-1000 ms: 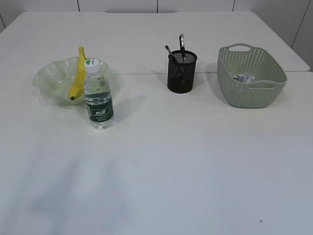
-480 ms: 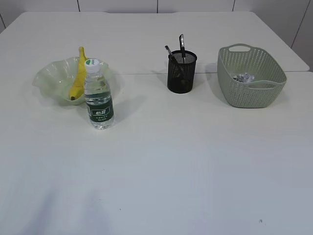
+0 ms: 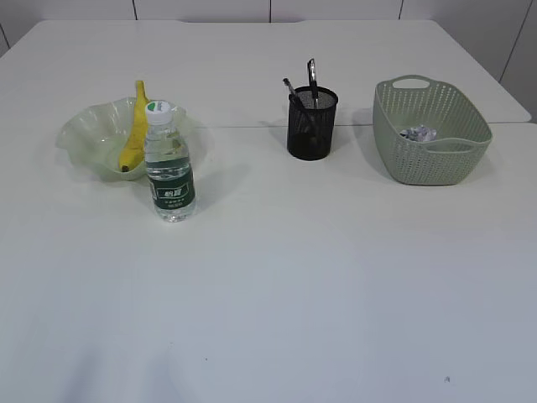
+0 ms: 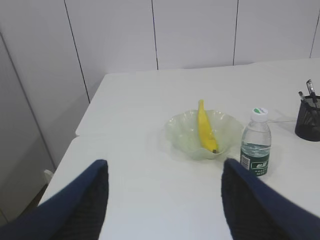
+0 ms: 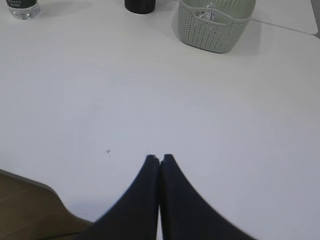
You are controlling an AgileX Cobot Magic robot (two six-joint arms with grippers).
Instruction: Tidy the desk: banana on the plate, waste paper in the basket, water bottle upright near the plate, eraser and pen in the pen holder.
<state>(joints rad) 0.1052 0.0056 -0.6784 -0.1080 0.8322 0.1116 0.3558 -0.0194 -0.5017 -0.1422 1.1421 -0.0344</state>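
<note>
Exterior view: white table (image 3: 277,277), neither arm in frame. Banana (image 3: 134,126) lies in the pale green wavy plate (image 3: 84,126) at left, tip resting over the far rim. Water bottle (image 3: 169,164) stands upright just in front of and right of the plate, white cap on, green label facing the camera. Black mesh pen holder (image 3: 311,123) sits mid-table with two pens (image 3: 311,77) sticking out; eraser can't be made out inside. Green perforated basket (image 3: 430,132) at right holds crumpled waste paper (image 3: 419,133). Left wrist view: left gripper (image 4: 165,197) has its two dark fingers (image 4: 82,202) spread wide, nothing between them, hovering above the table's near-left area; plate (image 4: 182,137) with banana (image 4: 205,127) and the upright bottle (image 4: 255,142) well ahead of it, pen holder (image 4: 306,122) at the right edge. Right wrist view: right gripper (image 5: 159,161) has fingers pressed together, pinching nothing, above the near table edge; basket (image 5: 215,22) with the paper (image 5: 206,14) far ahead, base of the pen holder (image 5: 140,5) and bottom of the bottle (image 5: 22,7) at the top edge.
</note>
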